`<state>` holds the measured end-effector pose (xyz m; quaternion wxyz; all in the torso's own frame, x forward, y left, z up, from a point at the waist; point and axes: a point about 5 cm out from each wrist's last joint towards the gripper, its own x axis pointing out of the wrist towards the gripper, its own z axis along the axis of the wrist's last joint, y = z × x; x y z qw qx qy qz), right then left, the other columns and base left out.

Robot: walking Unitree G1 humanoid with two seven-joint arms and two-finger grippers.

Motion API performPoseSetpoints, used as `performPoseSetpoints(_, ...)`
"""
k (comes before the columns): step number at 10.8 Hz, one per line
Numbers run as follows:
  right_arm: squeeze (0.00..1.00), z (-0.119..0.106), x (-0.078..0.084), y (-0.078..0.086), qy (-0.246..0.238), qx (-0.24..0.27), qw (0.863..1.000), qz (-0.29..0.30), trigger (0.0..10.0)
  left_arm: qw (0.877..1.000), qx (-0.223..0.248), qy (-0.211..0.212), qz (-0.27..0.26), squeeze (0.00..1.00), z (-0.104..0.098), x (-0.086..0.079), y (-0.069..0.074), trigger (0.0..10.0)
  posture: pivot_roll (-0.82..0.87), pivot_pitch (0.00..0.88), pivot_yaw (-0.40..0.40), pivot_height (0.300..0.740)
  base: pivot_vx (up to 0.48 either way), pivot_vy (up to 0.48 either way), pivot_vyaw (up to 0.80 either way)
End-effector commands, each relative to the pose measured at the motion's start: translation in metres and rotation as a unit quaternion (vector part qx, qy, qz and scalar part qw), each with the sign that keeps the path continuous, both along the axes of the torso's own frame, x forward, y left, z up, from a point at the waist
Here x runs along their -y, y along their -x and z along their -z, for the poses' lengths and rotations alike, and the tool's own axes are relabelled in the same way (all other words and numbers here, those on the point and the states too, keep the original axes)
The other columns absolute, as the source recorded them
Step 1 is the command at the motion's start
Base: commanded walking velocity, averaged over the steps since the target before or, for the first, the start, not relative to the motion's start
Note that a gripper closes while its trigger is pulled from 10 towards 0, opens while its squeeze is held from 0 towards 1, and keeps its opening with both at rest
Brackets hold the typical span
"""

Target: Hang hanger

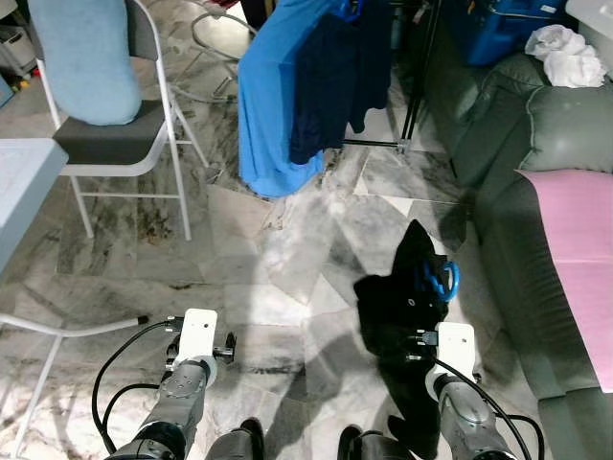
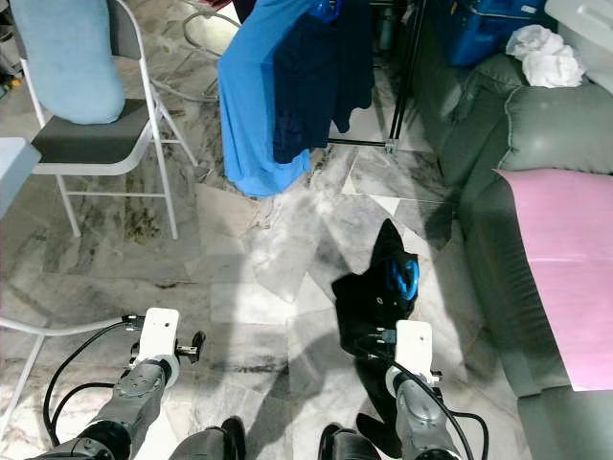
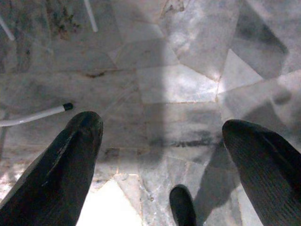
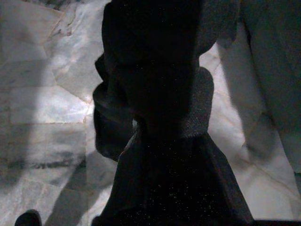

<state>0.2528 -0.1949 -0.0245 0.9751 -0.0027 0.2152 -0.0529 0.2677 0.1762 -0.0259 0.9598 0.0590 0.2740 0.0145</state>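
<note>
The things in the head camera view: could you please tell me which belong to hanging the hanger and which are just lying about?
Part of the job:
- blue hanger with the black garment, carried by the right gripper
- clothes rack holding the blue shirt
- left gripper, open over the floor

Just lying about:
- folding chair
- grey sofa with pink cloth
- white cloth

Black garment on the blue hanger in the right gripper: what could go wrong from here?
1. The black garment hangs low from the right gripper and may drag on the marble floor or catch the robot's feet.
2. It drapes over the blue plastic hanger, so the hook may be hard to aim.
3. The dark rack leg lies ahead, a possible snag.
</note>
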Motion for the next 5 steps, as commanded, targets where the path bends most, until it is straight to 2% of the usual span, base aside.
performPoseSetpoints(1,0.00,-0.002,0.002,-0.002,-0.003,0.007,1.000,0.004,10.0,1.000,0.002,0.009,-0.006,0.00,0.000,0.000,0.000,10.0,-0.14,0.200,0.018,0.740,0.000,0.000,0.00)
performPoseSetpoints(5,0.00,-0.008,0.000,-0.010,-0.003,0.017,1.000,-0.004,10.0,0.999,0.020,0.042,-0.013,0.00,-0.009,0.009,-0.011,10.0,-0.14,0.192,0.019,0.740,0.000,0.000,0.00)
